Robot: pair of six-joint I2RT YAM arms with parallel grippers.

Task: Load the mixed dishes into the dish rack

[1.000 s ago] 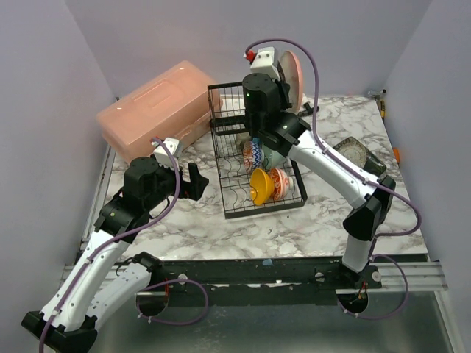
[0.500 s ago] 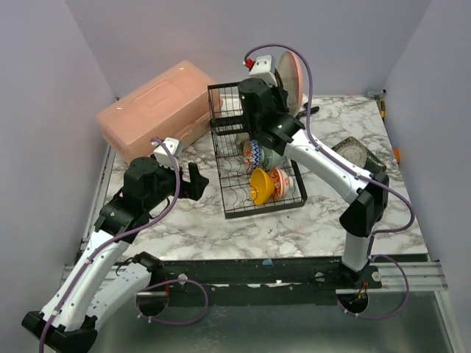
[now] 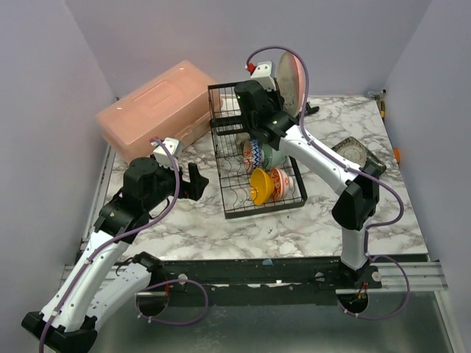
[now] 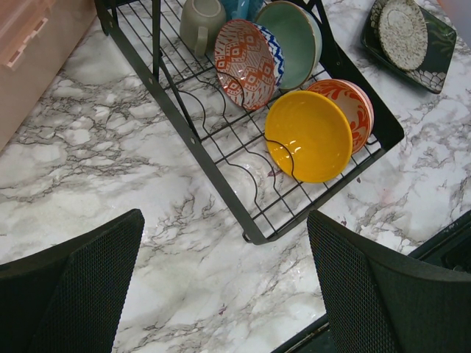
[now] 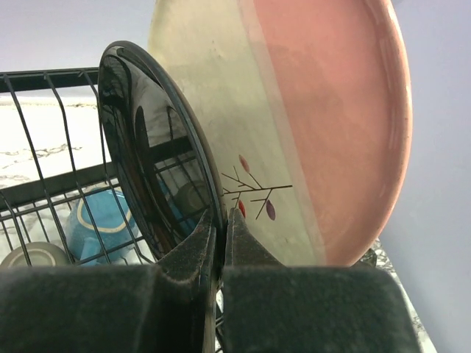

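Observation:
The black wire dish rack stands mid-table. It holds a yellow bowl, a red-patterned bowl, a mint green bowl, an orange-patterned bowl and an olive mug. My right gripper is shut on the rim of a dark glossy round piece, held on edge above the rack's tall end. A pink-cream plate stands to its right. My left gripper hangs open over marble left of the rack.
A salmon-pink plastic box sits at the back left. A dark plate with a speckled dish on it lies right of the rack. A blue piece shows through the rack wires.
The right arm has moved down, carrying the dark piece over the rack's tall end. The left arm has not moved.

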